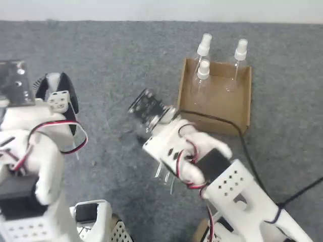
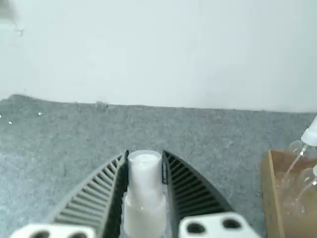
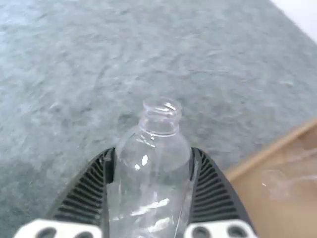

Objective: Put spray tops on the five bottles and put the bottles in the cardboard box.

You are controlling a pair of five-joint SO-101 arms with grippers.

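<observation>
Spray top's lower part and bottle's base are cut off at the frame edges. Left end effector (image 2: 144,157), at the left side of the grey counter (image 1: 116,55), is clamped on a white spray top (image 2: 144,198). Right end effector (image 3: 152,151), just beside the cardboard box (image 1: 222,108), grips a clear uncapped bottle (image 3: 159,119). Three capped bottles (image 1: 203,75) stand at the box; the rear ones' footing is unclear.

Bright, even, diffuse light; shadows on the grey worktop (image 1: 111,55) are faint and soft-edged; small white glints on the bottle (image 3: 148,168).
</observation>
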